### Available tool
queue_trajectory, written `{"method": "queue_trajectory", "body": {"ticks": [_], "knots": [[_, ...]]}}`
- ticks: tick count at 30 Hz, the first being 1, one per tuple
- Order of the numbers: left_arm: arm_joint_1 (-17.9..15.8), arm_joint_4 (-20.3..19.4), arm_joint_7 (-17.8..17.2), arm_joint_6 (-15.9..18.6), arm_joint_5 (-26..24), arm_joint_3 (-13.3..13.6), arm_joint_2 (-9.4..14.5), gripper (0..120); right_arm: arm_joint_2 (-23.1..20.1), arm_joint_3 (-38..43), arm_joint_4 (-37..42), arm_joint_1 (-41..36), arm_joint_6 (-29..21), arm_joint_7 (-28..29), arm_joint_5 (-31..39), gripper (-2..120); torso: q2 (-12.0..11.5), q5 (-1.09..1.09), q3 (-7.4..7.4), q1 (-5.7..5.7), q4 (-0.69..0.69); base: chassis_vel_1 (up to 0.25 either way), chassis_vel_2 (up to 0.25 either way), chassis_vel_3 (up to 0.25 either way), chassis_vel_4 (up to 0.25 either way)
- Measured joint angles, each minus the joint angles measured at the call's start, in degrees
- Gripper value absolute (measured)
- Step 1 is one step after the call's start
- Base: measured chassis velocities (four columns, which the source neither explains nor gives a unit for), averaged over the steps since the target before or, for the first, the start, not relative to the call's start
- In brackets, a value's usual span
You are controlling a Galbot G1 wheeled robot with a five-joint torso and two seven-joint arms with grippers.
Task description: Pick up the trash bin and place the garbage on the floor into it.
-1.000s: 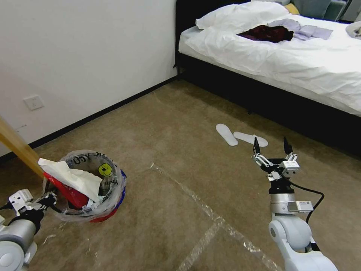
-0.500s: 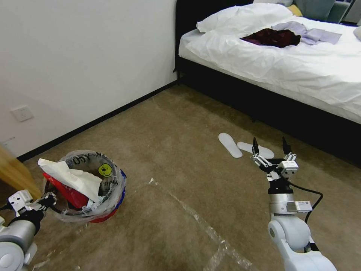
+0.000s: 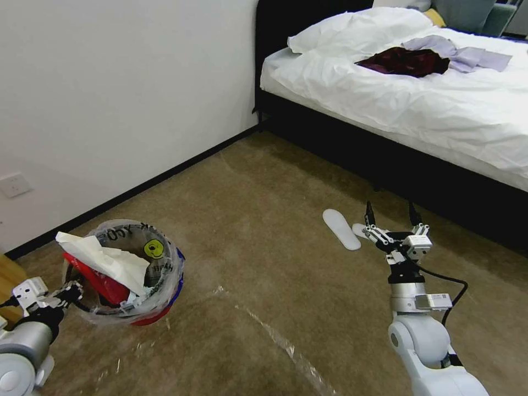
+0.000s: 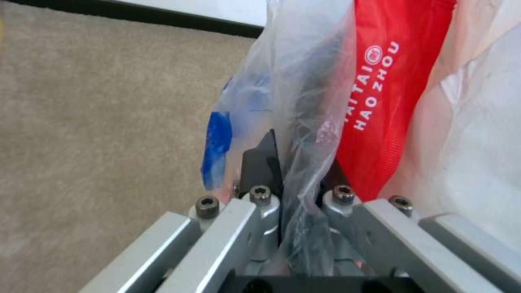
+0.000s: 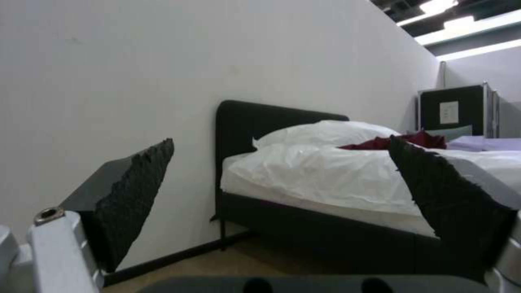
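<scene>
**Left gripper clamped on the bin rim, right gripper held apart above the floor**

Head view. The bin [image 3: 129, 275], small, round and red, lined with a clear bag [image 3: 165, 286], sits at lower left, tilted so that its mouth faces the camera. A yellow smiley sticker [image 3: 154, 248] and black handwriting show on the liner's inner wall. White paper [image 3: 104, 258] sticks out over the left rim, with a red wrapper [image 3: 93, 280] beneath it. The left gripper [image 3: 69, 291] meets the bin at its left edge. Whether the bin's base touches the floor [image 3: 247, 231] cannot be told. The floor is beige carpet crossed by a shiny tape line [image 3: 275, 341]. A white slipper [image 3: 341, 228] lies near the bed [image 3: 418, 104]; a second one is largely hidden behind the right gripper [image 3: 391, 217]. A dark red garment [image 3: 404, 59] and a pale purple cloth [image 3: 456, 52] lie on the white bedding. The wall [image 3: 110, 82] carries a socket [image 3: 14, 184] at the far left.

Left wrist view. The left gripper [image 4: 293, 162] has its jaws closed together on the rim of the bin [image 4: 304, 101], with the bag [image 4: 282, 61] bunched between them. The wrapper [image 4: 390, 81], printed with white letters, lies just inside the plastic.

Right wrist view. The right gripper [image 5: 282, 183] points at the bed [image 5: 325, 179] and the wall [image 5: 136, 61], jaws wide apart and holding nothing.
</scene>
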Motion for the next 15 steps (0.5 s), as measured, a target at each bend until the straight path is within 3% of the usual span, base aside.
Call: {"method": "queue_trajectory", "body": {"ticks": [15], "knots": [[0.0,0.2,0.0,0.0,0.0,0.0,0.1,3,0.1,-0.3,-0.3,0.2,0.3,0.0,-0.2,100,0.0,0.01,0.01,0.0,0.0,-0.168,0.179,0.175,-0.17]]}}
